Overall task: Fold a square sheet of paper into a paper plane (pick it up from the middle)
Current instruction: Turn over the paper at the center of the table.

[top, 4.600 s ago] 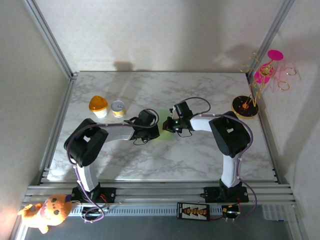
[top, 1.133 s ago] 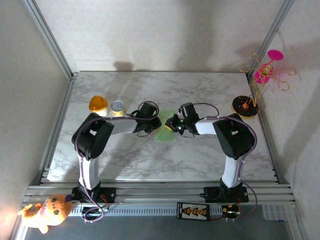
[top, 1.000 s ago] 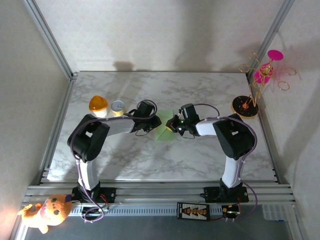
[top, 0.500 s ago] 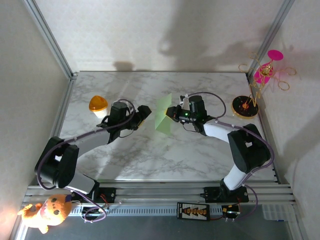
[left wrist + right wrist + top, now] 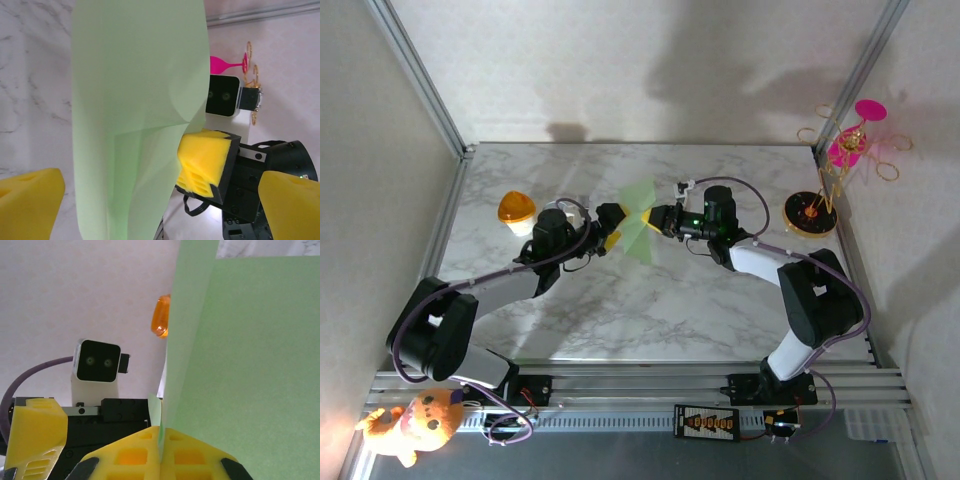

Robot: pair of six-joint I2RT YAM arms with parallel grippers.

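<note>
**Top view.** The square sheet of paper [image 5: 640, 228] is up off the counter [image 5: 720, 320], held in the air between the two grippers. The right gripper [image 5: 658, 219] meets the edge nearest it. The left gripper [image 5: 611, 228] sits just beside the opposite side. An orange-lidded cup [image 5: 517, 209] stands well behind the left gripper, and an ornament stand [image 5: 810, 214] is far out behind the right one.

**Left wrist view.** The left fingers [image 5: 31, 200] are spread wide, one on either side of the sheet, and neither touches it as far as I can see. The sheet stands on edge between them, with a soft bend and one crease line. The right gripper's yellow pad [image 5: 204, 160] presses on its far edge.

**Right wrist view.** The right fingers [image 5: 140, 442] are pressed together, pinching the sheet's lower edge. Two layers seem to overlap above the pinch. The left gripper faces it straight ahead, with one yellow finger [image 5: 36, 432] standing clear.

**Handling (judgement).**
- The sheet is very light and limp, and it creases readily.
- Held by one edge, it will likely droop.
- The foam pads should grip without slipping, but a hard tug could tear or wrinkle it.
- The left gripper would do best to close flat on the opposite edge, near mid-height.
</note>
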